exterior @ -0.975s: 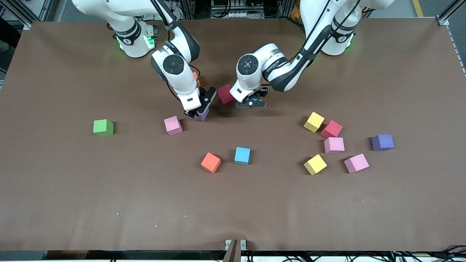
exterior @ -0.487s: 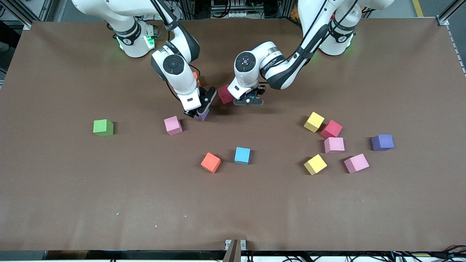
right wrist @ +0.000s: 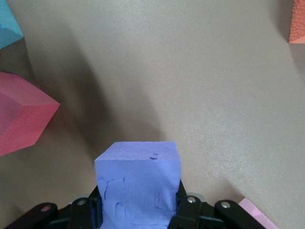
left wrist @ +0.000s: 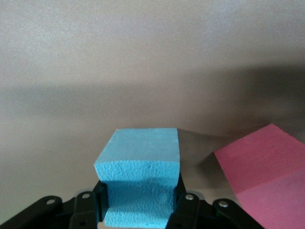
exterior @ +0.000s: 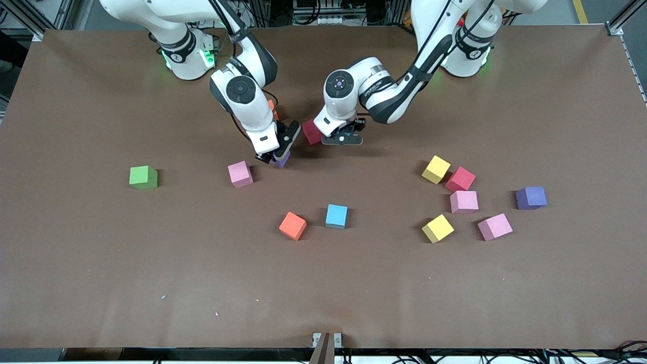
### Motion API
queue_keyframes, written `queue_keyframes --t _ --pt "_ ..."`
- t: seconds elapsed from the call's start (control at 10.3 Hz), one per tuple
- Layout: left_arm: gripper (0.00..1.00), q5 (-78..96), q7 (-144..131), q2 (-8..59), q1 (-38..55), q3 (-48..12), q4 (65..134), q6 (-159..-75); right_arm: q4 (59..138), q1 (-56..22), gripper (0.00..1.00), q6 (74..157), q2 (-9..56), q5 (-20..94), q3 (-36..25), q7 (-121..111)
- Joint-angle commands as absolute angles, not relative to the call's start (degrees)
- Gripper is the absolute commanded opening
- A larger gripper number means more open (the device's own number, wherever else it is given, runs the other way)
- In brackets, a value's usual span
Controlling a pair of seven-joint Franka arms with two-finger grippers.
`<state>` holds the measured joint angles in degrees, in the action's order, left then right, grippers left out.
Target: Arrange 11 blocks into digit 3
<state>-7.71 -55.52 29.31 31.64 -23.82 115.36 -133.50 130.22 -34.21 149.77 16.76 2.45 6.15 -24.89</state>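
Between both grippers, red block (exterior: 311,132).

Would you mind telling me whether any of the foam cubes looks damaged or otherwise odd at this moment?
Yes. The purple foam cube held in the right hand has small cracks and nicks on its faces. The light blue foam cube in the left hand is pinched in where the fingers squeeze it. The lone green foam cube matches no other colour on the table.
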Motion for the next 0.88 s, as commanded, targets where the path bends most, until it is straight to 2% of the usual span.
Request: queue_keyframes --t 0.0,0.1,0.19,0.29,0.78 --pt "0.52 -8.0 -56.5 30.1 31.9 -23.9 115.4 -134.6 130.3 -33.6 0.0 148.9 15.9 3.1 6.5 -25.9" --pt "0.53 -8.0 -56.5 30.1 31.9 -23.9 115.3 -134.6 130.3 -33.6 0.0 148.9 15.9 3.1 6.5 -25.9" --pt "0.67 -7.9 -56.5 30.1 31.9 -23.9 115.3 -134.6 130.3 -33.6 0.0 148.9 15.9 3.1 6.5 -25.9" --pt "1.0 -8.0 -56.5 30.1 31.9 -23.9 115.2 -134.5 130.3 -33.6 0.0 148.9 15.9 3.1 6.5 -25.9" --pt "1.0 -8.0 -59.7 25.4 31.3 -23.9 115.1 -132.9 130.3 -33.6 0.0 148.9 15.9 3.1 6.6 -25.9"
